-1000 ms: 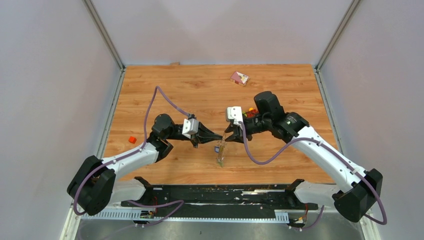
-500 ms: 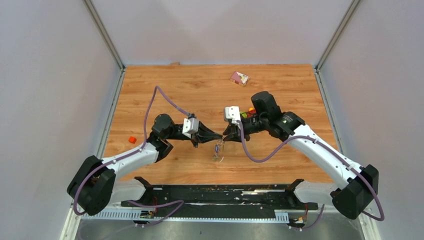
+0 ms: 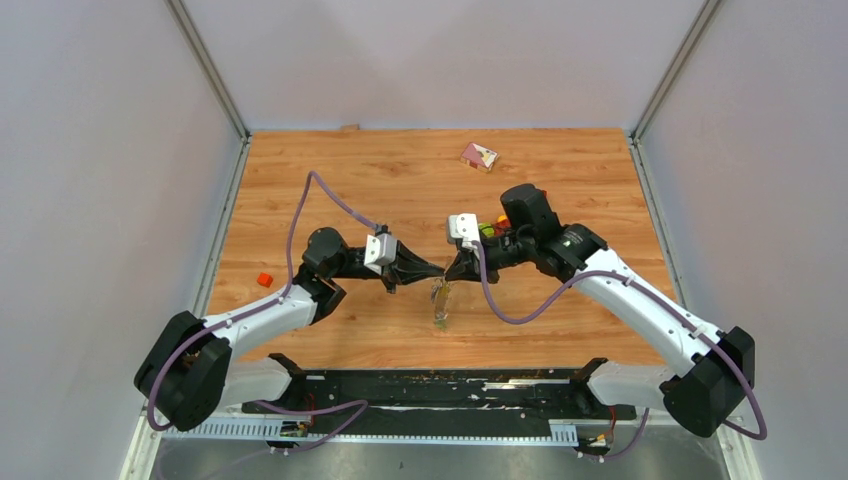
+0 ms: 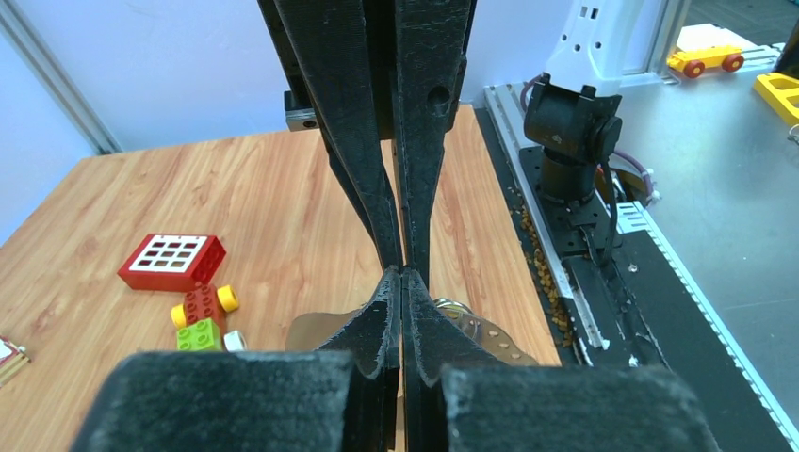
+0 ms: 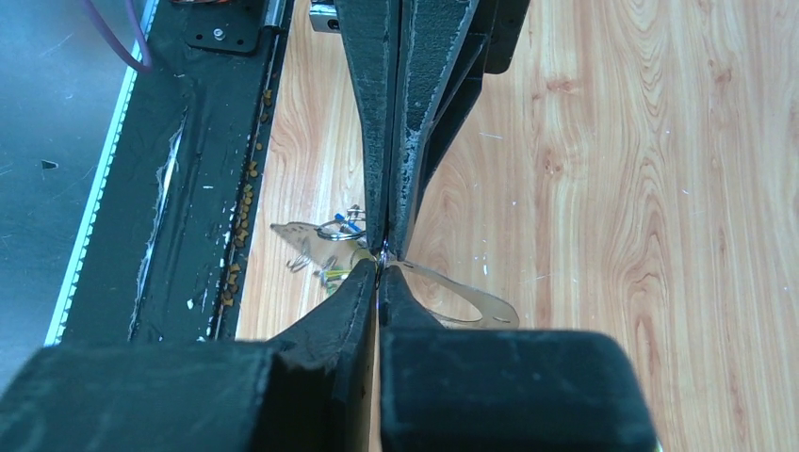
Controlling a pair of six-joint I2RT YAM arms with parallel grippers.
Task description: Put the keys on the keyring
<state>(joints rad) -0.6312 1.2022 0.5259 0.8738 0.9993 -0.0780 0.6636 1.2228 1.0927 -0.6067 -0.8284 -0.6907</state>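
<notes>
Keyring (image 3: 440,303) beneath left hand (image 3: 438,271), right hand (image 3: 452,271)

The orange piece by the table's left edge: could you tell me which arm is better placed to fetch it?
Left, probably: the orange piece lies beside the left arm; the right gripper sits farther away.

Wood-grain table (image 3: 400,170), shiny metal keyring (image 5: 476,301), matt grainy black right end effector (image 5: 379,271)

The right gripper (image 5: 380,281), jaws pressed together, meets the left gripper (image 5: 386,240) tip to tip — just over the flat grey keyring (image 5: 474,300), with the wooden table (image 5: 603,188) beneath.
</notes>
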